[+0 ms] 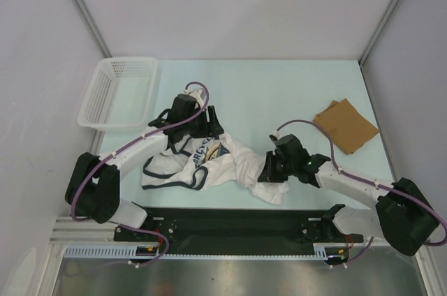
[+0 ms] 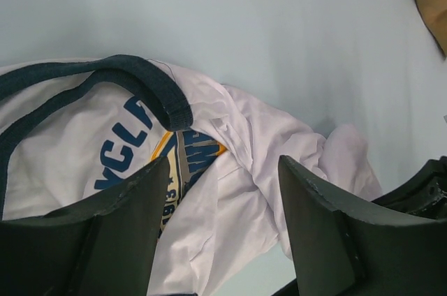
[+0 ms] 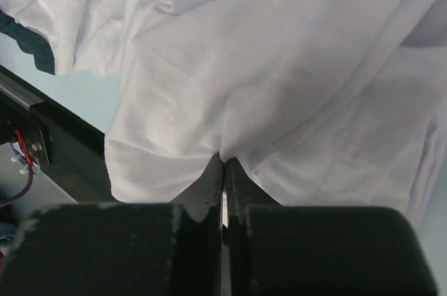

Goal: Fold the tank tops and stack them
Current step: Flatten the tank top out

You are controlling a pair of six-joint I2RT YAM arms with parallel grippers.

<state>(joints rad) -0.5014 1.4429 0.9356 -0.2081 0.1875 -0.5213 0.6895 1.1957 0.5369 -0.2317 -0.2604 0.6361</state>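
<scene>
White tank top (image 1: pixel 209 163): crumpled on the tabletop (image 1: pixel 279 86) near the front edge, between the two arms; navy-trimmed neck band and blue-and-yellow print are turned up at its left end.
Tan tank top (image 1: pixel 346 126): laid flat at the right rear, well apart from the white one and touched by neither arm.
Right pincer (image 3: pixel 223 165): pressed together, with a fold of plain white cloth pinched at the fingertips at the garment's right end.
Left pincer (image 2: pixel 223 195): spread, held just above the printed chest area beside the neck band; nothing is seen between its fingers.
Step in hand (judged): the white top is being taken at two ends so that it can be spread flat before folding.
How it is best done: a single layer near the neck band or shoulder should be taken by the left pincer, not a bunch. The two grips should then be drawn apart low over the tabletop until the wrinkles are pulled out. The pinched fold should be kept deep enough not to slip.
Top view only: the whole layout is given – both tops, both arms and the white lattice basket (image 1: pixel 115 93) at the left rear, holding nothing that can be seen.
Left wrist view only: the print's letters and the curl of the navy band are shown, so a grip point can be chosen.
Right wrist view only: the pinch itself is confirmed – from above it is hidden under the arm.
</scene>
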